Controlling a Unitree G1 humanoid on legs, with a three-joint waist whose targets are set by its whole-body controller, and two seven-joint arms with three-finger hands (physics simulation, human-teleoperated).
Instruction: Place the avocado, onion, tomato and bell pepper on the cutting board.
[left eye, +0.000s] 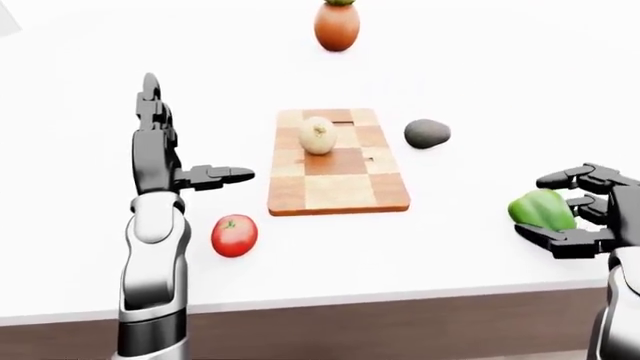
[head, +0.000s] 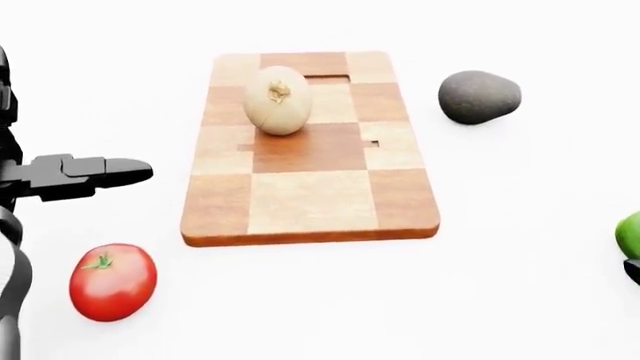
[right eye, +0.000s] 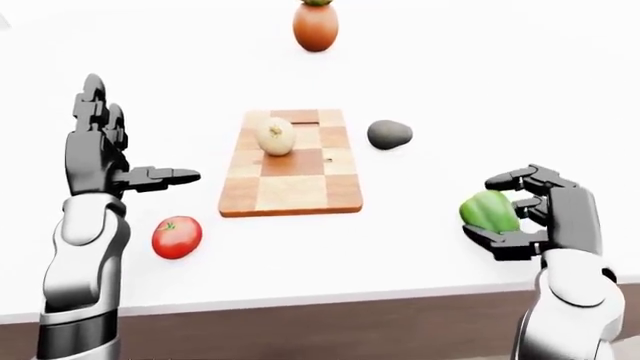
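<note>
Nearest the robot in the right-eye view, the right hand (right eye: 528, 214) sits at about four o'clock from the cutting board (right eye: 292, 187), its fingers curled around the green bell pepper (right eye: 489, 211) — thumb below, the other fingers arched over the top, the pepper nested in the grasp just above the white counter (right eye: 420, 97). Whether the pads actually press the skin cannot be told.

At about eight o'clock from the board lies the tomato (head: 113, 281), red with a small green stem, resting on the counter apart from the board's edge. Above it the left hand (left eye: 165, 157) is raised and spread, two fingers pointing up and the thumb jutting toward the board, holding nothing.

The checkered wooden board lies flat at the centre. The onion (head: 277, 100) stands on its upper half, toward twelve o'clock. The dark avocado (head: 479, 96) rests on the counter at roughly two o'clock, near the board yet clear of it.

Farthest off, at twelve o'clock, stands a brown vase-like object (left eye: 337, 26) — its top is cropped.
</note>
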